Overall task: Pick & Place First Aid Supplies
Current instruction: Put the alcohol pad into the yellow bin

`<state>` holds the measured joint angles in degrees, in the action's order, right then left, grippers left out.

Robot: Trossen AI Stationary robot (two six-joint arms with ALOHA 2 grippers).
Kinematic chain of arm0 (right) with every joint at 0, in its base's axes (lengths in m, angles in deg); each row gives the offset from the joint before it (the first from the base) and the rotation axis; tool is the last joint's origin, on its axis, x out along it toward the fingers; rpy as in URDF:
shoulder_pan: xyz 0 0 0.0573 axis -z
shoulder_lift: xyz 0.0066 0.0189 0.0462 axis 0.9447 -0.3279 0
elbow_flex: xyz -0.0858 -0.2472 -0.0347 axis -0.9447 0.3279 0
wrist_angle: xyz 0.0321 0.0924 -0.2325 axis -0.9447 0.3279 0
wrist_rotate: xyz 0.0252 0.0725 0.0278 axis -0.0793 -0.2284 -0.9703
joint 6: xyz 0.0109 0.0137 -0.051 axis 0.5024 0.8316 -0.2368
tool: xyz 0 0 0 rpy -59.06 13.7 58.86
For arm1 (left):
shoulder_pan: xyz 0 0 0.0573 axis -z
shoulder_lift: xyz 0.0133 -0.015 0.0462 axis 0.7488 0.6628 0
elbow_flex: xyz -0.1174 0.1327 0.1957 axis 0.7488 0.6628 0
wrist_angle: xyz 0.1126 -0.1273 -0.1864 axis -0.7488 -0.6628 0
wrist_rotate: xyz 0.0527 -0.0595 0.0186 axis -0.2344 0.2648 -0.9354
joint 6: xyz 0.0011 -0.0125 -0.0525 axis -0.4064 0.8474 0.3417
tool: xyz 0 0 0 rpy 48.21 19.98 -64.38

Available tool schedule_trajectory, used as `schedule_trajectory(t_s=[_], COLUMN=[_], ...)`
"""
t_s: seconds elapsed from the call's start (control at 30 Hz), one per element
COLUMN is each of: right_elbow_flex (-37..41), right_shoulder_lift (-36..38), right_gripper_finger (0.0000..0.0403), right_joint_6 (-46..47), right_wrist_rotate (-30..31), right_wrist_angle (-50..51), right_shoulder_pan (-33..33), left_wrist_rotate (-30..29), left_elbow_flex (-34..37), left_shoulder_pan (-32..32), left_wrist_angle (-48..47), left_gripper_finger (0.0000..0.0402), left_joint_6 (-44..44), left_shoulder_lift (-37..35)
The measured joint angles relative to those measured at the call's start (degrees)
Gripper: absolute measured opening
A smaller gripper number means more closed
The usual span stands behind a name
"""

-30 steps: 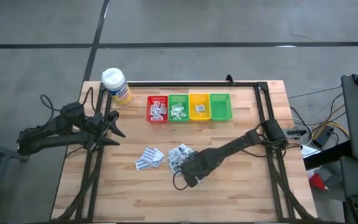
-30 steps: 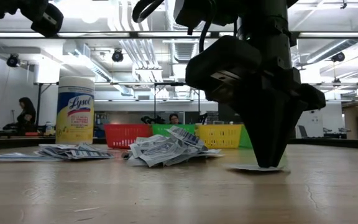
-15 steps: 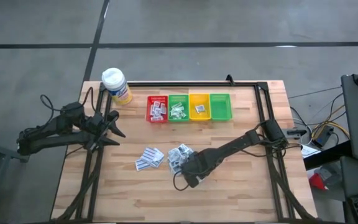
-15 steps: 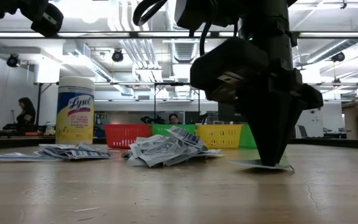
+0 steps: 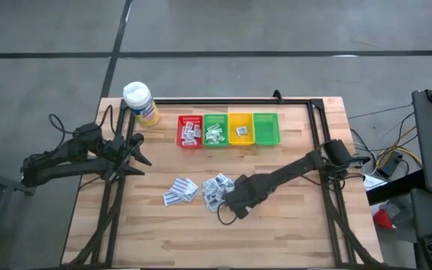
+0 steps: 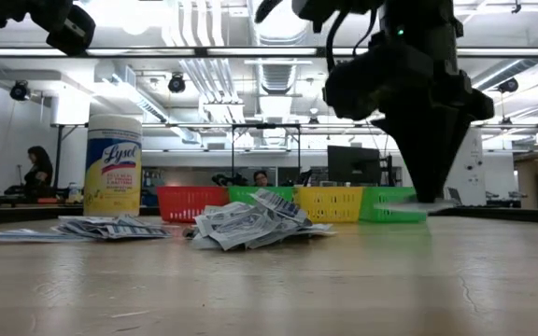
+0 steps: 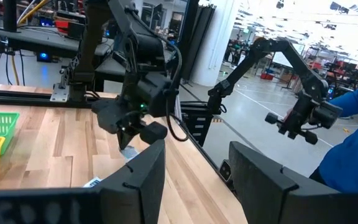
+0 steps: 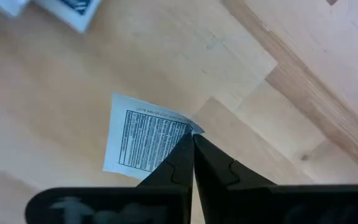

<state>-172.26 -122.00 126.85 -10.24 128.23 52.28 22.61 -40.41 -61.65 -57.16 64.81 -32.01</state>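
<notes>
The right gripper (image 8: 192,144) hangs above the table (image 5: 291,225), pinching a white sachet (image 8: 146,140) right of the loose sachet pile (image 5: 216,187); left gripper (image 5: 142,154) waits open.

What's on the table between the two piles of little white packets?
Nothing: in the high view, bare wood separates the left pile from the right pile. The low view shows the same small gap.

Table (image 5: 291,225) pale wood, matt; sachet (image 8: 143,139) printed paper; bins (image 5: 229,129) plastic mesh.
</notes>
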Motion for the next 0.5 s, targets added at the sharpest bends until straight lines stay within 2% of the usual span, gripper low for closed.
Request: schedule_trajectory(t_s=[0.23,0.4,0.5], right_elbow_flex=[0.6,0.7,0.6], right_shoulder_lift=[6.5,11.3,14.1], right_gripper_finger=[0.0008,0.0008,0.0008], right_joint_6=[-2.4,-8.8,-13.6], right_wrist_rotate=[7.0,10.8,11.0], right_wrist_angle=[0.2,-0.2,-0.2], right_shoulder_pan=[4.0,9.4,13.5], left_wrist_rotate=[0.0,0.0,0.0], left_elbow_flex=[0.0,0.0,0.0], left_shoulder_pan=[0.0,0.0,0.0], left_wrist_angle=[0.0,0.0,0.0], left_gripper_finger=[0.0175,0.0175,0.0175], left_joint_6=[0.0,-0.1,-0.1], left_shoulder_lift=[0.0,0.0,0.0])
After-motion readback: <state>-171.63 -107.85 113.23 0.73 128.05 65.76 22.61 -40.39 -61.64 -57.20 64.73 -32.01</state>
